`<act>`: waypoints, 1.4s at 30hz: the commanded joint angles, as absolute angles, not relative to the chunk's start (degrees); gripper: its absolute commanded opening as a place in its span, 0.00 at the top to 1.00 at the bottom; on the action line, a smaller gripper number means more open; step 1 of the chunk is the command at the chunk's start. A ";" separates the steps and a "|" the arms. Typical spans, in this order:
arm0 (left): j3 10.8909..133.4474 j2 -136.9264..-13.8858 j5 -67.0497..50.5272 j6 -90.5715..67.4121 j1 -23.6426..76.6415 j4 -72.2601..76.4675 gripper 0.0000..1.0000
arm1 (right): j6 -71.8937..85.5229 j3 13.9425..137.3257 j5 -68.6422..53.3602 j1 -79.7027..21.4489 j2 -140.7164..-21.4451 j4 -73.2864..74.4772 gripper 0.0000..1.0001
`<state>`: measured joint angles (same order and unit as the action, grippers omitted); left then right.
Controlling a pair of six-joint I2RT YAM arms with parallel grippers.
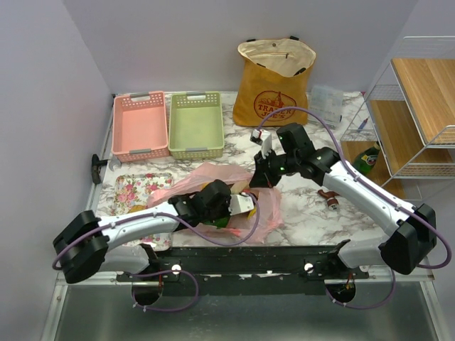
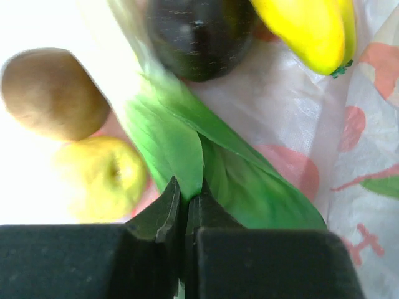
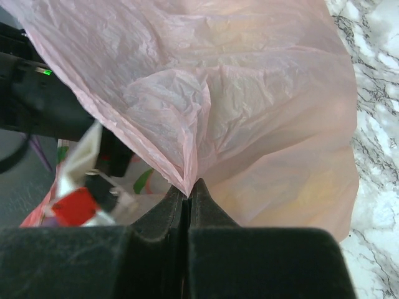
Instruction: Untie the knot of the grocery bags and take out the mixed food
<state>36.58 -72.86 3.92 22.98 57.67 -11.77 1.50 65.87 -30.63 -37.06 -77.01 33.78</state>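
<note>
Seen from above, the pink bag (image 1: 202, 174) is lying crumpled on the marble tabletop (image 1: 306, 217), and both wrists are covering so much of it that we are making out almost none of its contents there. Inside the bag, the left gripper (image 2: 186, 192) is clenching its jaws on the tip of a green leek (image 2: 187, 140) leaf, though the black fingers are hiding how deep the leaf is running between them. Around the leek, also inside the bag, glare is washing out the left of the wrist view, where a brown kiwi (image 2: 53, 93) and a yellow-green fruit (image 2: 103, 177) are showing only softly. A dark round fruit (image 2: 199, 31) and a yellow banana (image 2: 305, 28) are being cut off by the top edge. At the bag's far right edge, the right gripper (image 3: 188, 190) is pinching a raised fold of the thin, crinkled, translucent plastic, its jaws fully closed on it. Whether the bag is tied anywhere, we cannot tell. The mustard-yellow tote (image 1: 274, 85) is standing upright and open-mouthed well beyond the bag.
</note>
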 commanded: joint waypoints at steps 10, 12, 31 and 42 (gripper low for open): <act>52.82 -59.18 -11.70 29.00 57.38 -33.74 1.00 | 0.95 66.04 -27.16 -37.18 -77.04 32.26 0.99; 57.35 -60.20 -14.26 33.25 57.37 -42.10 1.00 | 1.05 66.27 -26.59 -37.14 -77.08 32.17 0.99; 79.64 -45.51 -16.42 34.87 53.78 -71.04 1.00 | 0.57 63.48 -25.58 -37.09 -74.03 33.74 0.99; 95.32 -52.95 -17.11 13.22 34.82 -52.45 1.00 | -2.17 61.52 -26.59 -37.09 -73.34 34.91 0.99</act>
